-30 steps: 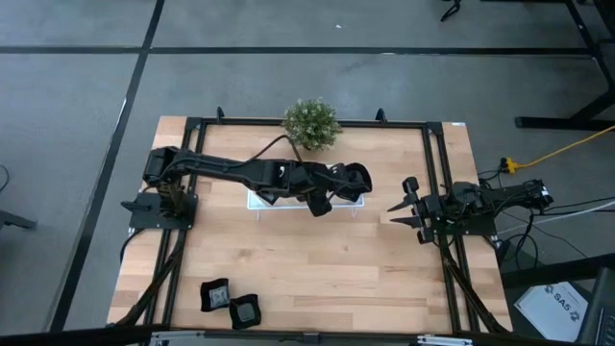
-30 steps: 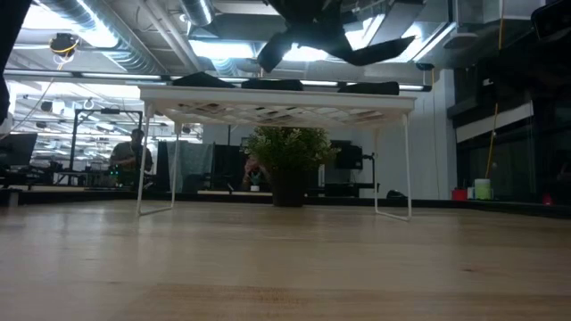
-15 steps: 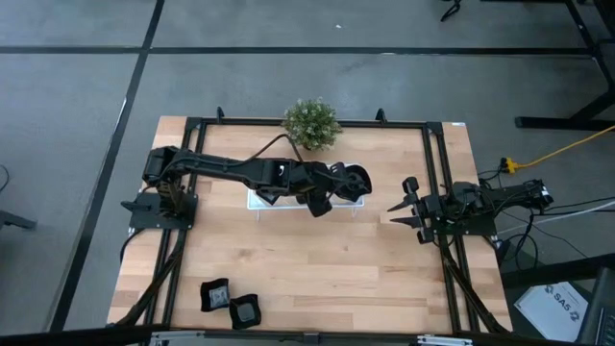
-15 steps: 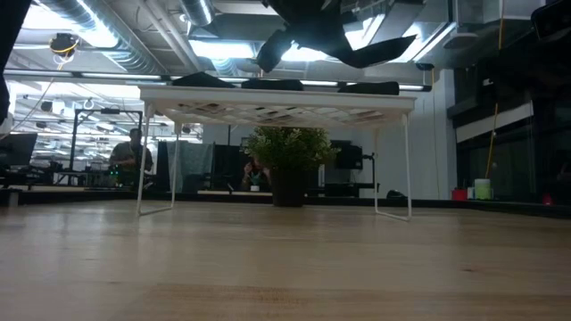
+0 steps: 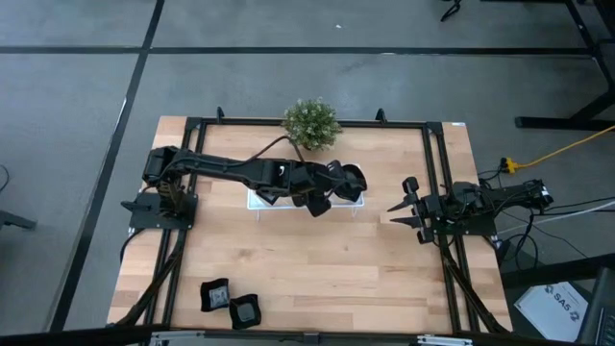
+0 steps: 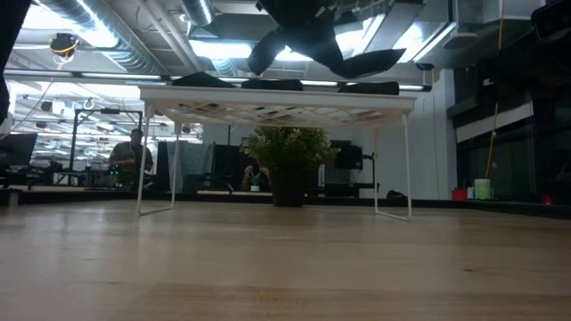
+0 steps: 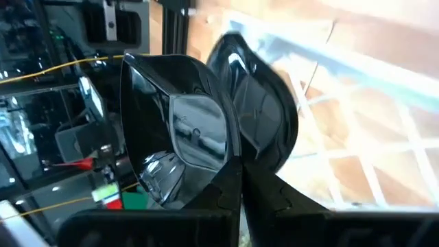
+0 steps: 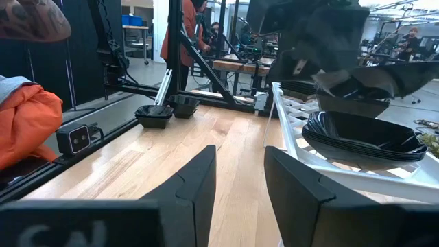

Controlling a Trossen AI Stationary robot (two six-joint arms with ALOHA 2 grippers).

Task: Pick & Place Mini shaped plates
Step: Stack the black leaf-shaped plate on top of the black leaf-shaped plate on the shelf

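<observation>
Black glossy plate (image 7: 182, 147) pinched tight in the left gripper (image 5: 327, 197), arm stretched over the white tray (image 5: 360, 202), perhaps just above it; right gripper (image 5: 408, 207) waits, fingers apart, empty.

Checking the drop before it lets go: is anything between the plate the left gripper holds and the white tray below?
Yes, another black plate lies beneath it. The left gripper grips a mini shaped plate just above the white tray, where other black plates already sit stacked.
</observation>
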